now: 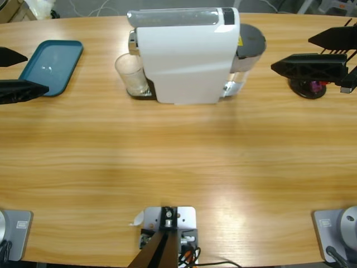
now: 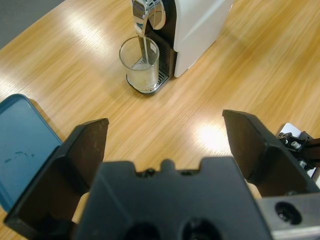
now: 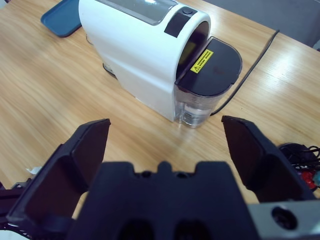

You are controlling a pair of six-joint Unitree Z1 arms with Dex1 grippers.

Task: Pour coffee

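Left gripper [image 2: 165, 145] wide open, glass tumbler [image 2: 141, 65] with thin coffee [image 2: 141, 80] layer.

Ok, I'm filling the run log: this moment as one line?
left hand open, empty | right hand open, empty | glass under coffee machine spout, filling | tray bare

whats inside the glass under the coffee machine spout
A thin pale layer of coffee lies at the bottom of the glass tumbler, with a stream running down from the spout. The high view shows its rim and body.
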